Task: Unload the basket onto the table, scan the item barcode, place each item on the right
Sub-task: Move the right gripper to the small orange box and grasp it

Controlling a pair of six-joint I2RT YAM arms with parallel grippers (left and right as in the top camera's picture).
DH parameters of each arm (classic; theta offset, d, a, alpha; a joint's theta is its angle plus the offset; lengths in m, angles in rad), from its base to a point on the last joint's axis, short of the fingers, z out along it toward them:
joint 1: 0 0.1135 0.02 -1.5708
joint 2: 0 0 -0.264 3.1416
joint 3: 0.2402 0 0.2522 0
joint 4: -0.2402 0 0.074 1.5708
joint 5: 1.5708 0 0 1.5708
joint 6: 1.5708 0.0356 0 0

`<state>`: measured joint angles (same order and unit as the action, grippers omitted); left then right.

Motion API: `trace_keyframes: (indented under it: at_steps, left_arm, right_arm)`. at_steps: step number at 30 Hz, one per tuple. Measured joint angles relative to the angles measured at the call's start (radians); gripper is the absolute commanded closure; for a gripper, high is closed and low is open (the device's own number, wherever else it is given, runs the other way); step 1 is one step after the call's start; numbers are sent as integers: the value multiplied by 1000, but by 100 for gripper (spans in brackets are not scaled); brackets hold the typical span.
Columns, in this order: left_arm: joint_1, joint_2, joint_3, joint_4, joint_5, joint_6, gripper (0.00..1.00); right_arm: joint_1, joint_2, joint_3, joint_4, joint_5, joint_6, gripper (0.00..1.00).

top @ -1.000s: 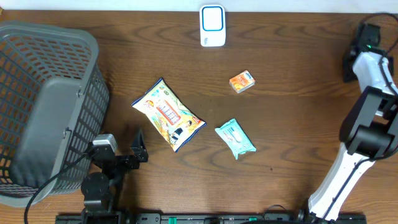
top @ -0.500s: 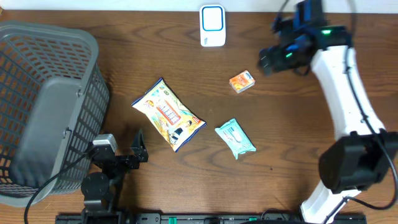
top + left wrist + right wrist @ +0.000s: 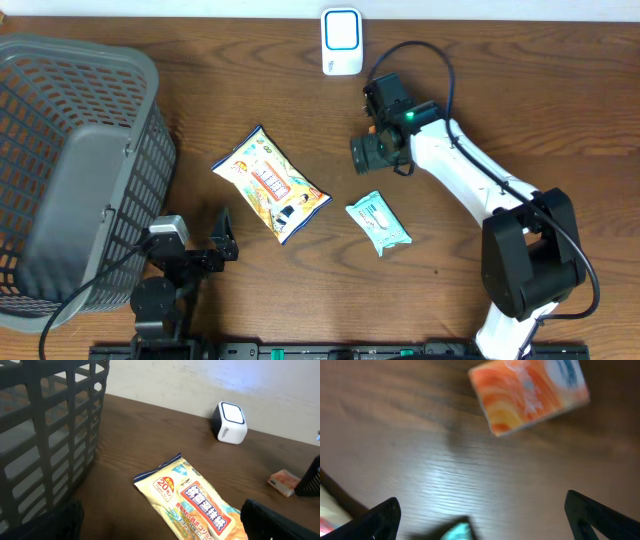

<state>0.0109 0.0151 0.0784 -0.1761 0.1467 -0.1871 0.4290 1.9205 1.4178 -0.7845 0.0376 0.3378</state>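
Over the last second the right arm has swung in from its folded pose at the table's right edge. Half a second ago its head was still right of the orange box [image 3: 527,392]; now the right gripper [image 3: 370,151] hangs over that box and hides almost all of it from overhead. The wrist view shows its two fingers spread wide with nothing between them, the box lying flat on the wood just past the tips, untouched. Nothing else has shifted: the snack bag [image 3: 270,185], the teal pack [image 3: 378,222] and the scanner [image 3: 341,41] lie where they did, and the left gripper [image 3: 225,240] has not moved from the near edge, its jaws apart and empty. The scanner stands at the far edge of the table [image 3: 560,110], beyond the box, with bare wood between the two. The teal pack lies near the gripper on its near side and the snack bag to its left. The grey basket [image 3: 150,75] fills the left end, while a broad stretch of bare wood lies to the right of the arm.
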Motion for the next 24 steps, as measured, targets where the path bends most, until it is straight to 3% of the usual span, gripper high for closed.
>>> trace_keyframes:
  at_steps: [2,3,5,13,19,24]
  left_arm:
    - [0,0,0,0,0,0,0]
    - [0,0,0,0,0,0,0]
    - [0,0,0,0,0,0,0]
    - [0,0,0,0,0,0,0]
    - [0,0,0,0,0,0,0]
    - [0,0,0,0,0,0,0]
  right_arm:
    - [-18,0,0,11,-42,175,1]
    - [-29,0,0,26,-66,252,5]
    - [-51,0,0,54,-101,384,29]
    - [-92,0,-20,103,-95,682,48]
    - [-92,0,-26,185,-19,739,49]
    - [-98,0,-26,200,1,754,42]
